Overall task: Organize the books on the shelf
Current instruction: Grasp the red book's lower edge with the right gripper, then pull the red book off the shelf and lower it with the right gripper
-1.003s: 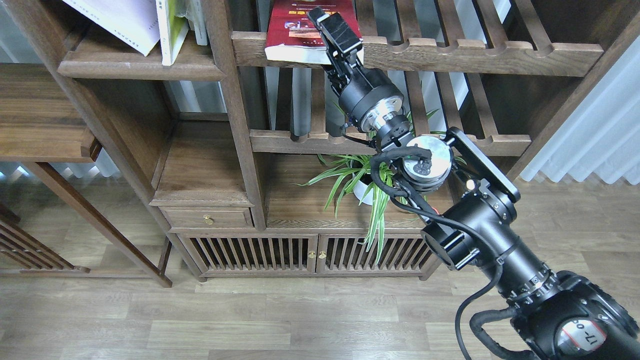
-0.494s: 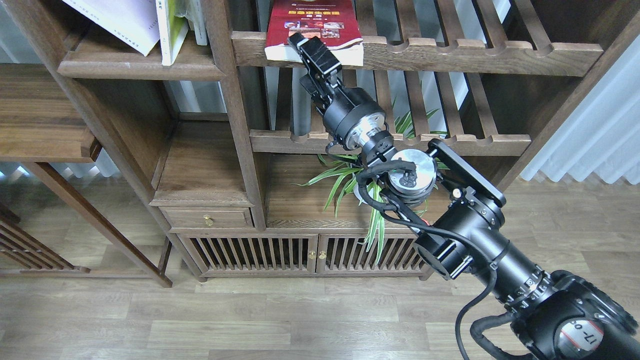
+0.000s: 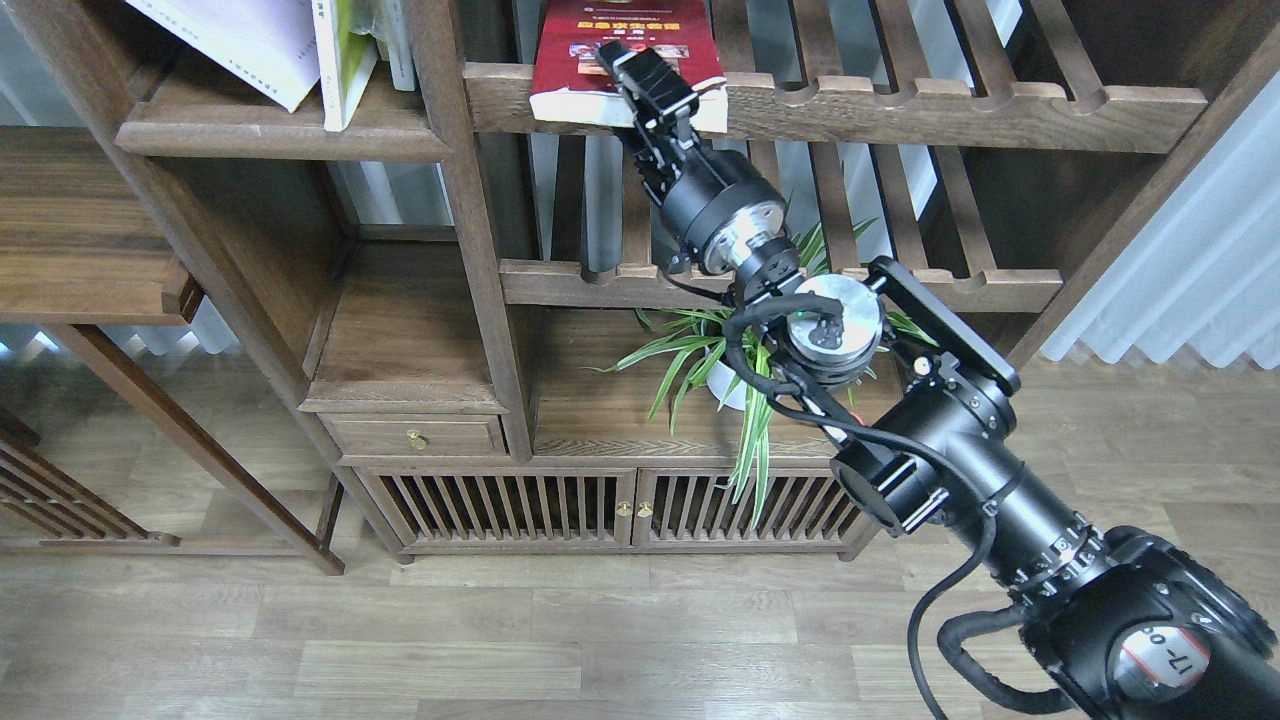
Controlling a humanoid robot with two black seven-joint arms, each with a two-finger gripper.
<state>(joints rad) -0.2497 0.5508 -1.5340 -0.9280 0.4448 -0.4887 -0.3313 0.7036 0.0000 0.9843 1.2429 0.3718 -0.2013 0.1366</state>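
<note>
1. Head view looks down on a dark-brown wooden shelving unit [image 3: 470,250] standing on a grey-brown plank floor [image 3: 500,650]; a pale pleated curtain [image 3: 1180,260] hangs at the right.
2. At the upper left is the shelf [image 3: 270,125], a solid flat board with a rounded front edge. To its right are two slatted racks with notched front rails, the upper rack [image 3: 950,100] and the lower rack [image 3: 620,282].
3. Three books are visible. The pale white book [image 3: 235,35] leans on the shelf, and the yellow-green book [image 3: 345,60] stands just beside it. The dark red book [image 3: 615,60] lies on the upper rack, its near edge hanging over the front rail.
4. One green plant [image 3: 700,370] in a white pot stands in the compartment under the lower rack. Below it, the cabinet has two slatted doors [image 3: 620,510], and to the left there is one small drawer [image 3: 415,435] with a brass knob.
5. One arm is visible, the right one, coming from the lower right. The right gripper [image 3: 650,85] is at the near right corner of the dark red book. Its fingers overlap the book's edge, but I cannot tell whether they hold it or how wide they stand.
6. All three books are cut off by the top border, and the arm hides part of the plant. The left arm is not visible.
</note>
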